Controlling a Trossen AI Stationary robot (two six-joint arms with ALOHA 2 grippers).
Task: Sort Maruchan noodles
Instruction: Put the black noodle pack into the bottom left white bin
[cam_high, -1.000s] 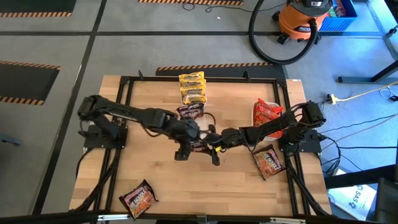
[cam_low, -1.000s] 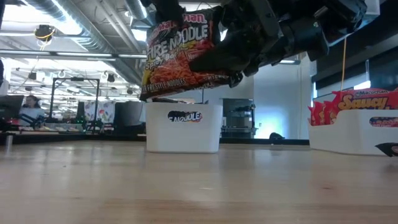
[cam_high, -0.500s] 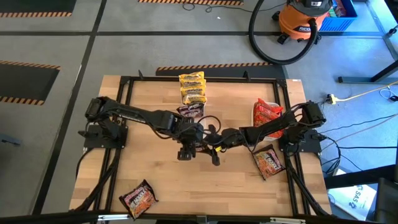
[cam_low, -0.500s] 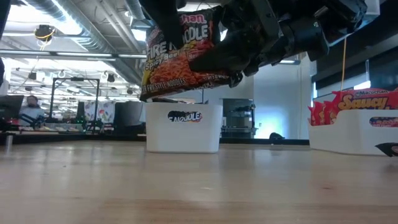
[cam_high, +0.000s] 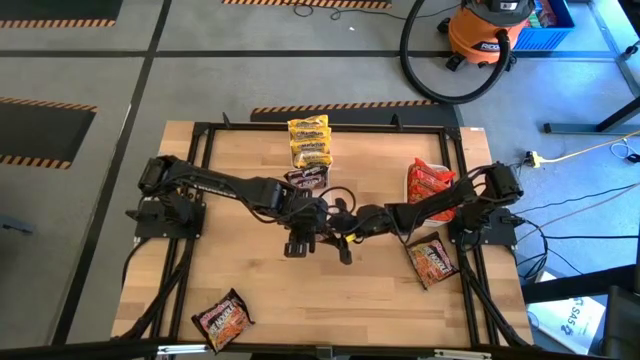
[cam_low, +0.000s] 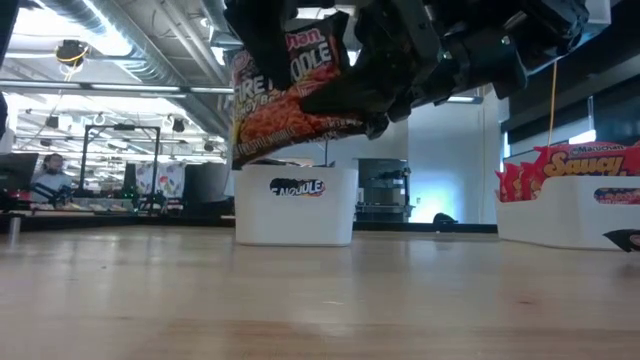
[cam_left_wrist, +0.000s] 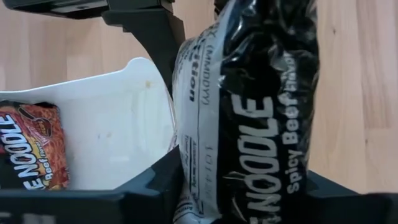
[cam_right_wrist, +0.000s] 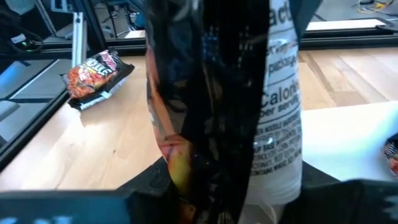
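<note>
- A dark Fire Noodle packet is held in the air above the worktop's middle.
- It is gripped between the right gripper's fingers.
- The left gripper's fingers are seen on both its sides; a firm grip cannot be told.

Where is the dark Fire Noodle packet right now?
The dark packet hangs mid-table, held off the wood between the left gripper and right gripper, just in front of the white tray.
</note>
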